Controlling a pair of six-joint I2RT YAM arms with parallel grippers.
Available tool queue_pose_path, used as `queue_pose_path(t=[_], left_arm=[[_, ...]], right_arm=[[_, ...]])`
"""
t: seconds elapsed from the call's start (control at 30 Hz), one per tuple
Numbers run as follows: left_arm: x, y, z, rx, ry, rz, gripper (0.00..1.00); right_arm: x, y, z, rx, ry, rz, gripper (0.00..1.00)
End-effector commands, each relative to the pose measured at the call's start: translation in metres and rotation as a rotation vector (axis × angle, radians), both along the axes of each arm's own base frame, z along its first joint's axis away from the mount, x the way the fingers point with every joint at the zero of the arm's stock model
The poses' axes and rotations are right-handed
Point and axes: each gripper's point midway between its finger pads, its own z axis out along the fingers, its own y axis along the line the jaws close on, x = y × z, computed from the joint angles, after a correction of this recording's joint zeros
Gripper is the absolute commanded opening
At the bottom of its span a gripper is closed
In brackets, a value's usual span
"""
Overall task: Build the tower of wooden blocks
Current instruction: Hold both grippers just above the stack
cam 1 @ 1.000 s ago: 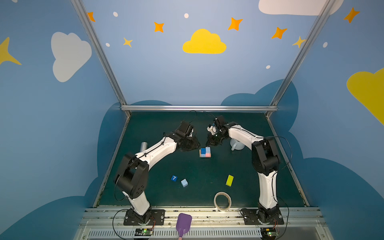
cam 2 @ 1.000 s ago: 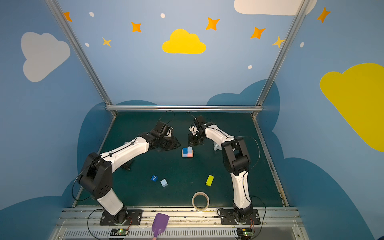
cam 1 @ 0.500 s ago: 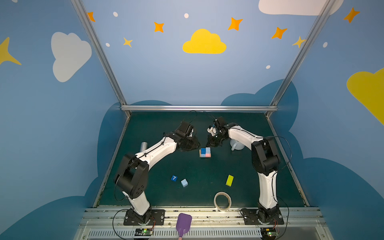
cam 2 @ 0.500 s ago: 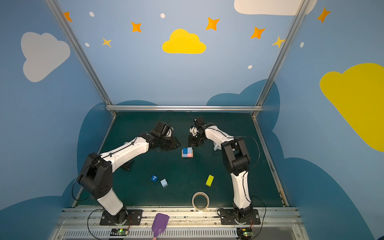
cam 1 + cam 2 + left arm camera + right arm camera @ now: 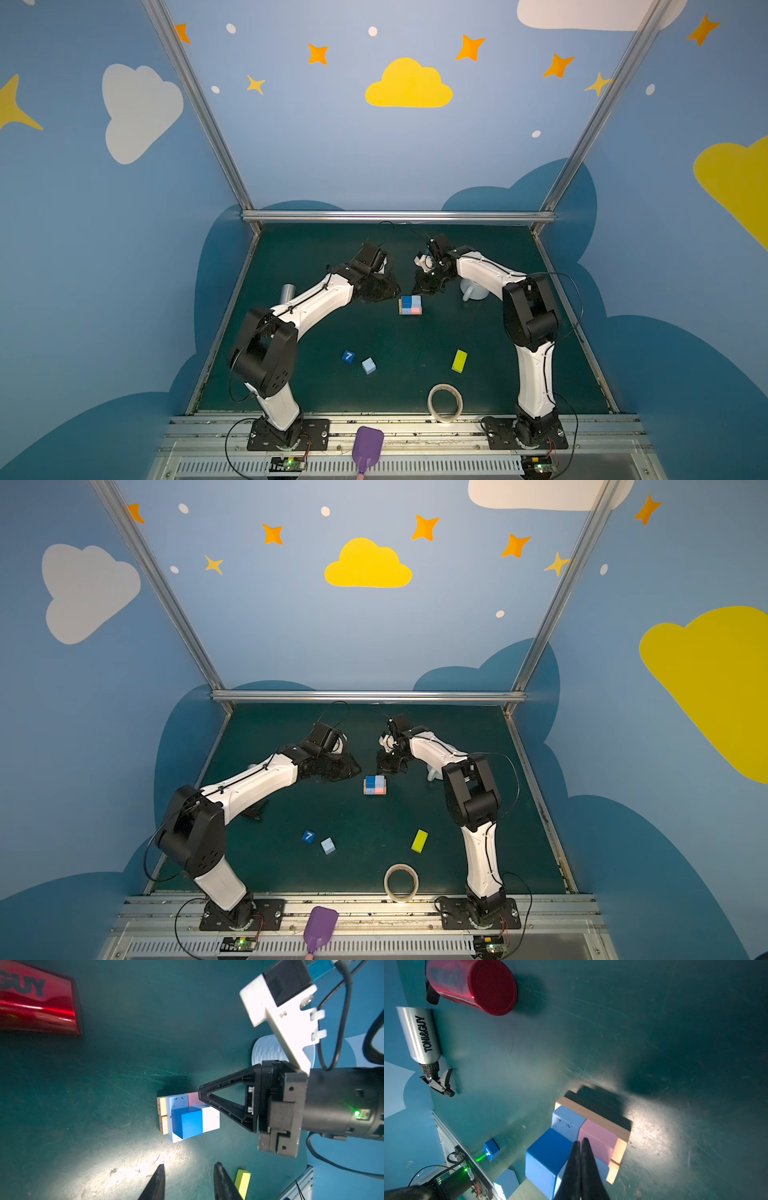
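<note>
Left gripper (image 5: 189, 1167): part open, empty, beside tower (image 5: 410, 305), bare mat (image 5: 415, 345) between.
Right gripper (image 5: 580, 1142): closed, empty, tips over tower's top cubes.
Tower: mid-mat, open mat toward the front edge.

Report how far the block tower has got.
Done: stack of tan, pink and light-blue flat blocks, dark blue cube and pale cube on top. In hand: nothing; left gripper open, right gripper shut, both empty. Remaining: dark blue cube marked 7, loose light-blue cube, yellow-green rectangular block.
</note>
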Motion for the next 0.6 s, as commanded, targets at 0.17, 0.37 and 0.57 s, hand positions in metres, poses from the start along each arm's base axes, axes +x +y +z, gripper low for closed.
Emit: queue_pose_path(t=[0.17, 0.37, 0.57], left_arm=[[0.004, 0.002, -0.003, 0.016, 0.007, 0.005, 0.39], [0.006, 0.001, -0.01, 0.029, 0.024, 0.003, 0.39], [0.008, -0.002, -0.018, 0.03, 0.036, 0.006, 0.39]], right_arm=[[0.029, -0.005, 0.034, 0.023, -0.091, -0.028, 0.0], [0.032, -0.023, 0.057, 0.03, -0.139, -0.061, 0.0], [0.016, -0.045, 0.066, 0.046, -0.167, -0.109, 0.0]])
